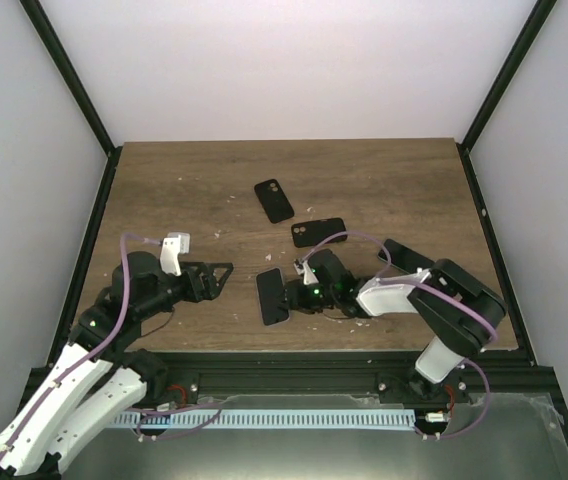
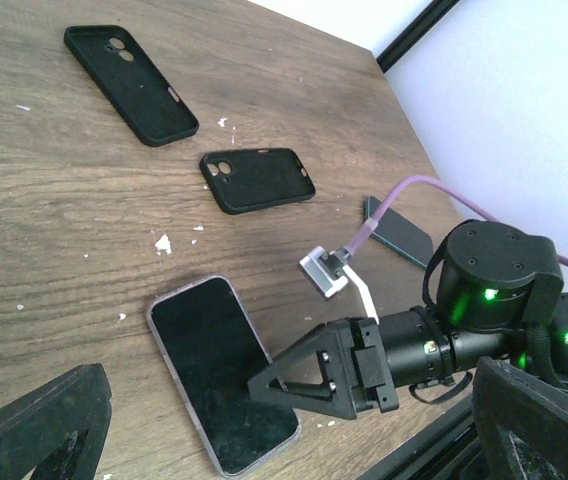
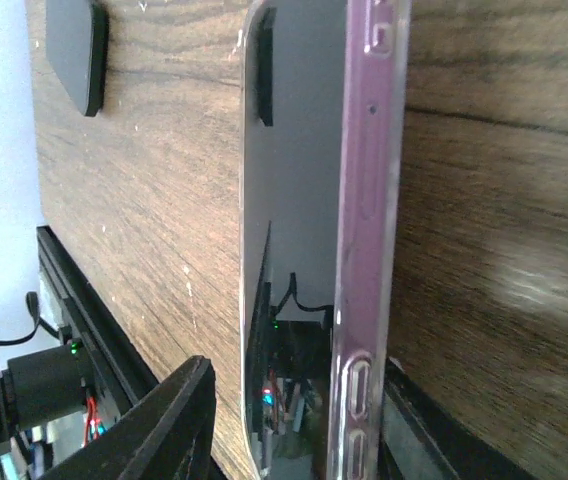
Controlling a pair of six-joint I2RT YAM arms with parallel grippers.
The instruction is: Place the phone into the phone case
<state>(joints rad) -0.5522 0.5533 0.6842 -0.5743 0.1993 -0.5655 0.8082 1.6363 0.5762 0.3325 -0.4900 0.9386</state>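
The phone (image 1: pixel 272 296) lies flat and screen up on the wooden table near the front edge. It is black and glossy. In the left wrist view the phone (image 2: pixel 214 365) has a clear rim all round it. The right wrist view shows that clear rim, the phone case (image 3: pixel 369 230), with moulded button covers along the phone's side; the case's back is hidden. My right gripper (image 1: pixel 288 293) is open and is at the phone's long right edge. One finger (image 3: pixel 434 435) touches the cased edge and the other (image 3: pixel 164 425) stands apart. My left gripper (image 1: pixel 221 272) is open and empty, left of the phone.
Two opaque black covers with camera cutouts lie further back, one (image 1: pixel 274 200) and another (image 1: pixel 318 232). A dark slab (image 1: pixel 404 255) lies to the right by the right arm. White crumbs dot the wood. The black frame rail (image 1: pixel 294 362) runs just in front of the phone.
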